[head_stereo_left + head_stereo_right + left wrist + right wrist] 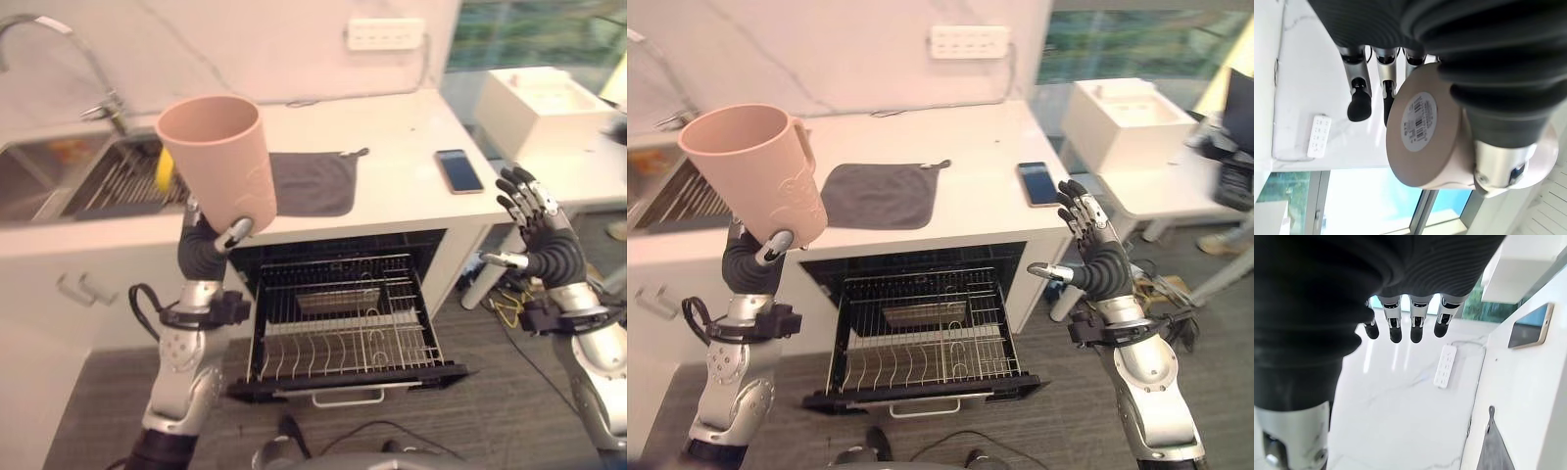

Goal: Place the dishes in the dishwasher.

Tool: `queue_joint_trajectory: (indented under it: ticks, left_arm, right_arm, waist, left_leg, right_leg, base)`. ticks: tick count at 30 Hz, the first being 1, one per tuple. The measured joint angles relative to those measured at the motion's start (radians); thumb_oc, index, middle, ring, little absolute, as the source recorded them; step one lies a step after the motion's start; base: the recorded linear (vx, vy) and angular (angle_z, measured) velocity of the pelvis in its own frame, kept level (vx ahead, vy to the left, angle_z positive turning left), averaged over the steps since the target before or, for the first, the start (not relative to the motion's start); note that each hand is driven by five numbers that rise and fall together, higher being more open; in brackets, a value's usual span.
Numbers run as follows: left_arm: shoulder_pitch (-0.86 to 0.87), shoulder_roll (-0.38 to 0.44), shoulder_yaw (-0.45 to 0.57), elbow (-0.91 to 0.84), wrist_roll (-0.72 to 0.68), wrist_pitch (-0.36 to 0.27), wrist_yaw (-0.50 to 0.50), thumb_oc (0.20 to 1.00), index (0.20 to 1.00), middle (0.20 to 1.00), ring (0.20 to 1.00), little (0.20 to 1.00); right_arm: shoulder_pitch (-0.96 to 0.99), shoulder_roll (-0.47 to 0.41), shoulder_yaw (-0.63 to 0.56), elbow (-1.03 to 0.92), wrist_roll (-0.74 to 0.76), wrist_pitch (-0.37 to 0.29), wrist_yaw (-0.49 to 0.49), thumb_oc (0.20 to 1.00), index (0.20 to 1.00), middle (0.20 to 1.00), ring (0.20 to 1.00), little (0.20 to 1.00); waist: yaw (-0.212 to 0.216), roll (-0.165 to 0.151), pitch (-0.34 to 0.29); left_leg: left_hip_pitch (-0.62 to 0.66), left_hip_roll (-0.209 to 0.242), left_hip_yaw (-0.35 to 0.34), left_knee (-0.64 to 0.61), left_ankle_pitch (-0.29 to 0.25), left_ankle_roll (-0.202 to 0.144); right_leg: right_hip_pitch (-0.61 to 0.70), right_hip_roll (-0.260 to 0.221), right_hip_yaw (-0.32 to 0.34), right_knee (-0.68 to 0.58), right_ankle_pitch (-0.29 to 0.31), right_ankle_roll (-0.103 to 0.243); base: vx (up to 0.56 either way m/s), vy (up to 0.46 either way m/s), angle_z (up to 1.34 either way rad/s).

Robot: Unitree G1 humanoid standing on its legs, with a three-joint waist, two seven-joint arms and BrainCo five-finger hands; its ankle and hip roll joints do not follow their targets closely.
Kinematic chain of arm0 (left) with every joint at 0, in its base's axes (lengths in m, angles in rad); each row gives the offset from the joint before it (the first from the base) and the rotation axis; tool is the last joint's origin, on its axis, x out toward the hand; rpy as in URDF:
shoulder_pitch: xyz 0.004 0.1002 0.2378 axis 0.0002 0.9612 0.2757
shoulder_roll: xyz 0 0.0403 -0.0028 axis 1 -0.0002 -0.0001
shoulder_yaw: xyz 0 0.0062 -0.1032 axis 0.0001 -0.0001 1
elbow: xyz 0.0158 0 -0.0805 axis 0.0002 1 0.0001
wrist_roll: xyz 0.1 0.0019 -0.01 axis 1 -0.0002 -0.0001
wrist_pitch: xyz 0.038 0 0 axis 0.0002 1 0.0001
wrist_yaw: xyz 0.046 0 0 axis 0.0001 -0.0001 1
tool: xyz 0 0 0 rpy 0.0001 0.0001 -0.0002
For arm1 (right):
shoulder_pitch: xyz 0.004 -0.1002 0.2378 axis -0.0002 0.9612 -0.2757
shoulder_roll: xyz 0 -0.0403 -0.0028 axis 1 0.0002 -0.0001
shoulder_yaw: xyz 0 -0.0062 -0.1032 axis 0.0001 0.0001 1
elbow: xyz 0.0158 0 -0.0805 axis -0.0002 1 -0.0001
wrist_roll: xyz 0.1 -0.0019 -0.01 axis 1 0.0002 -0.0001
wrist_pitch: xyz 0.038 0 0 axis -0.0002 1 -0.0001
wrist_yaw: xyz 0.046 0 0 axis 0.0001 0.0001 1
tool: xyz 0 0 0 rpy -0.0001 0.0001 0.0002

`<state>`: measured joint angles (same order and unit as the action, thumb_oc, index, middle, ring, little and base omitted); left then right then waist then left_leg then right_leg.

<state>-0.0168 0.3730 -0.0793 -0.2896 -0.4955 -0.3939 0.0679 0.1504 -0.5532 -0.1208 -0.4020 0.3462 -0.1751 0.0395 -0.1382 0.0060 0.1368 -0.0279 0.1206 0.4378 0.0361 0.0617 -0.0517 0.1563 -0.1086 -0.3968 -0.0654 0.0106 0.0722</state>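
Left hand (208,245) clasping pink cup (217,162) | right hand (1087,250) spread | dishwasher rack (343,318) bare

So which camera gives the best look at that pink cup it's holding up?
The right eye view: the pink cup shows whole, handle included, in the left hand. The left eye view shows its rim and wall, not the handle. The left wrist view shows its labelled base; the right wrist view faces the wall.

left hand (217,238) holds a pink cup (217,161) upright above the open dishwasher rack (343,315).
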Motion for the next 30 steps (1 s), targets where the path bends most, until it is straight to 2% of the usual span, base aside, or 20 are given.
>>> queue_joint_trajectory:
  ticks: [2,3,4,6,8,10,12,16,18,19,20,21,22,23,24,26,27,28,29,30]
  left_arm:
    - [-0.021,-0.003,-0.001,-0.006,0.007,0.0,0.0,0.2,0.2,0.2,0.2,0.2]
    - [-0.02,-0.003,-0.001,-0.006,0.007,0.0,0.001,0.2,0.2,0.2,0.2,0.2]
    - [-0.02,-0.001,-0.001,-0.007,0.007,-0.001,0.006,0.2,0.2,0.2,0.2,0.2]
    - [-0.02,0.004,0.001,-0.007,0.007,-0.002,0.008,0.2,0.2,0.2,0.2,0.2]
    - [-0.019,0.021,-0.001,-0.008,0.01,-0.002,0.008,0.2,0.2,0.2,0.2,0.2]
    - [-0.002,0.039,0.0,-0.009,0.014,-0.003,0.008,0.2,0.2,0.2,0.2,0.2]
    - [0.036,0.052,-0.002,-0.025,0.016,-0.011,0.008,0.2,0.2,0.2,0.2,0.2]
    - [0.059,0.054,-0.009,-0.025,0.016,-0.011,0.006,0.2,0.2,0.2,0.2,0.2]
    - [0.048,0.051,-0.017,-0.024,0.016,-0.012,-0.003,0.2,0.2,0.2,0.2,0.2]
    - [0.043,0.051,-0.029,-0.02,0.016,-0.02,0.001,0.2,0.2,0.2,0.2,0.2]
    - [0.04,0.05,-0.047,-0.021,0.019,-0.03,0.008,0.2,0.2,0.2,0.2,0.2]
    - [0.045,0.054,-0.046,-0.02,0.03,-0.036,0.009,0.2,0.2,0.2,0.2,0.2]
    - [0.051,0.063,-0.032,0.0,0.044,-0.053,0.017,0.2,0.2,0.2,0.2,0.2]
    - [0.055,0.068,-0.001,0.017,0.043,-0.046,0.026,0.2,0.2,0.2,0.2,0.2]
    - [0.093,0.073,0.047,0.004,0.043,-0.044,0.033,0.2,0.2,0.2,0.2,0.2]
    - [0.102,0.057,0.042,-0.001,0.043,-0.042,0.047,0.2,0.2,0.2,0.2,0.2]
    - [0.08,0.017,-0.001,-0.011,0.044,-0.048,0.035,0.2,0.2,0.2,0.2,0.2]
    - [0.08,0.003,-0.009,-0.019,0.042,-0.056,0.024,0.2,0.2,0.2,0.2,0.2]
    - [0.079,0.005,-0.006,-0.028,0.042,-0.064,0.017,0.2,0.2,0.2,0.2,0.2]
    - [0.071,0.005,-0.003,-0.036,0.041,-0.082,0.015,0.2,0.2,0.2,0.2,0.2]
  right_arm:
    - [0.022,0.013,-0.011,-0.012,0.0,-0.005,0.011,1.0,1.0,1.0,1.0,1.0]
    - [0.024,0.018,-0.014,-0.022,0.0,-0.006,0.014,1.0,1.0,1.0,1.0,1.0]
    - [0.026,0.035,-0.014,-0.034,0.0,-0.006,0.022,1.0,1.0,1.0,1.0,1.0]
    - [0.021,0.039,-0.006,-0.054,-0.002,-0.007,0.034,1.0,1.0,1.0,1.0,1.0]
    - [0.021,0.038,-0.006,-0.058,-0.004,-0.007,0.037,1.0,1.0,1.0,1.0,1.0]
    - [0.022,0.036,-0.006,-0.058,-0.004,-0.007,0.037,1.0,1.0,1.0,1.0,1.0]
    - [0.02,0.034,-0.006,-0.05,-0.004,-0.007,0.036,1.0,1.0,1.0,1.0,1.0]
    - [0.057,0.032,-0.011,-0.036,-0.002,0.013,0.037,1.0,1.0,1.0,1.0,1.0]
    - [0.084,0.032,-0.017,-0.037,0.007,0.011,0.04,1.0,1.0,1.0,1.0,1.0]
    - [0.075,0.03,-0.014,-0.032,0.008,0.009,0.042,1.0,1.0,1.0,1.0,1.0]
    - [0.043,0.022,-0.009,-0.017,0.01,0.01,0.042,1.0,1.0,1.0,1.0,1.0]
    - [0.026,0.015,-0.002,-0.015,0.01,0.009,0.046,1.0,1.0,1.0,1.0,1.0]
    - [0.0,0.016,-0.002,0.002,0.016,-0.015,0.059,1.0,1.0,1.0,1.0,1.0]
    - [-0.035,0.007,-0.003,0.027,0.027,-0.013,0.062,1.0,1.0,1.0,1.0,1.0]
    - [-0.059,0.023,0.002,0.014,0.029,-0.013,0.064,1.0,1.0,1.0,1.0,1.0]
    - [-0.077,-0.036,0.004,-0.021,0.048,-0.007,0.065,1.0,1.0,1.0,1.0,1.0]
    - [-0.095,-0.051,0.0,-0.019,0.048,-0.001,0.058,1.0,1.0,1.0,1.0,1.0]
    - [-0.101,-0.078,0.006,-0.018,0.048,0.016,0.047,1.0,1.0,1.0,1.0,1.0]
    - [-0.102,-0.106,0.004,-0.018,0.048,0.027,0.038,1.0,1.0,1.0,1.0,1.0]
    - [-0.109,-0.127,-0.003,-0.018,0.049,0.029,0.029,1.0,1.0,1.0,1.0,1.0]
  waist:
    - [-0.005,-0.031,-0.004]
    - [-0.004,-0.026,-0.004]
    - [0.004,-0.019,-0.003]
    - [0.034,-0.02,-0.003]
    - [0.042,-0.029,-0.005]
    - [0.046,-0.044,-0.01]
    - [0.052,-0.08,-0.016]
    - [0.034,-0.072,-0.015]
    - [0.014,-0.073,-0.015]
    - [0.022,-0.063,-0.01]
    - [0.048,-0.057,-0.013]
    - [0.072,-0.06,-0.011]
    - [0.102,-0.075,-0.012]
    - [0.109,-0.093,-0.013]
    - [0.136,-0.097,-0.014]
    - [0.147,-0.016,0.006]
    - [0.13,0.015,0.009]
    - [0.135,0.012,0.012]
    - [0.127,-0.014,0.022]
    - [0.099,-0.014,0.021]
  left_leg:
    - [0.039,-0.068,-0.006,-0.092,0.013,0.024]
    - [0.053,-0.082,-0.024,-0.119,0.028,0.05]
    - [0.053,-0.086,-0.044,-0.122,0.025,0.08]
    - [0.058,-0.097,-0.049,-0.122,0.016,0.109]
    - [0.061,-0.114,-0.063,-0.122,0.004,0.109]
    - [0.07,-0.127,-0.064,-0.128,-0.011,0.099]
    - [0.08,-0.141,-0.056,-0.128,-0.018,0.085]
    - [0.088,-0.08,-0.05,-0.123,-0.008,0.058]
    - [0.083,-0.048,-0.098,-0.128,-0.001,0.055]
    - [0.075,-0.029,-0.098,-0.121,0.027,0.053]
    - [0.055,0.002,-0.094,-0.102,0.035,0.055]
    - [0.046,0.021,-0.09,-0.086,0.034,0.058]
    - [0.04,0.042,-0.102,-0.076,0.044,0.038]
    - [0.032,0.059,-0.083,-0.064,0.051,0.013]
    - [0.033,0.092,-0.056,-0.06,0.064,-0.011]
    - [0.019,0.176,-0.07,-0.055,0.123,-0.029]
    - [-0.031,0.208,-0.066,-0.06,0.243,-0.063]
    - [-0.043,0.198,-0.051,-0.042,0.229,-0.071]
    - [-0.048,0.163,0.004,0.049,0.145,-0.075]
    - [-0.011,0.135,0.018,0.086,0.069,-0.09]
  right_leg:
    - [-0.017,-0.053,-0.004,0.036,0.002,0.02]
    - [-0.039,-0.069,-0.005,0.092,0.0,0.023]
    - [-0.08,-0.09,-0.004,0.172,-0.028,0.05]
    - [-0.121,-0.126,-0.002,0.138,-0.035,0.074]
    - [-0.162,-0.165,0.004,0.1,0.002,0.108]
    - [-0.183,-0.18,0.005,0.099,0.049,0.104]
    - [-0.17,-0.171,0.011,0.085,0.076,0.091]
    - [-0.163,-0.107,0.036,0.075,0.108,0.079]
    - [-0.166,-0.088,0.11,0.124,0.112,0.081]
    - [-0.18,-0.1,0.108,0.18,0.07,0.079]
    - [-0.212,-0.144,0.079,0.296,0.036,0.092]
    - [-0.218,-0.168,0.058,0.315,0.035,0.101]
    - [-0.18,-0.179,0.052,0.255,0.045,0.118]
    - [-0.164,-0.168,0.024,0.208,0.02,0.102]
    - [-0.15,-0.132,-0.013,0.131,-0.016,0.073]
    - [-0.087,-0.005,-0.015,0.013,0.025,0.036]
    - [-0.092,0.029,-0.048,-0.018,0.027,-0.006]
    - [-0.116,0.014,-0.085,-0.029,0.046,-0.035]
    - [-0.117,-0.021,-0.111,-0.028,0.044,-0.041]
    - [-0.117,-0.029,-0.115,-0.023,0.048,-0.037]
  base:
    - [0.0,0.225,0.19]
    - [-0.03,0.226,0.54]
    - [-0.03,0.193,0.57]
    - [-0.01,0.166,0.35]
    - [0.0,0.139,0.24]
    - [0.01,0.105,0.09]
    - [0.03,0.071,-0.14]
    - [-0.01,-0.023,-0.11]
    - [-0.2,-0.313,0.51]
    - [-0.2,-0.319,0.4]
    - [-0.21,-0.557,-0.05]
    - [-0.14,-0.567,-0.29]
    - [-0.17,-0.751,-0.24]
    - [-0.11,-0.471,-0.52]
    - [-0.21,-0.455,-0.51]
    - [-0.3,-0.324,-0.1]
    - [-0.26,-0.147,0.37]
    - [-0.27,-0.07,0.41]
    - [-0.07,0.039,0.25]
    - [-0.19,0.194,0.3]
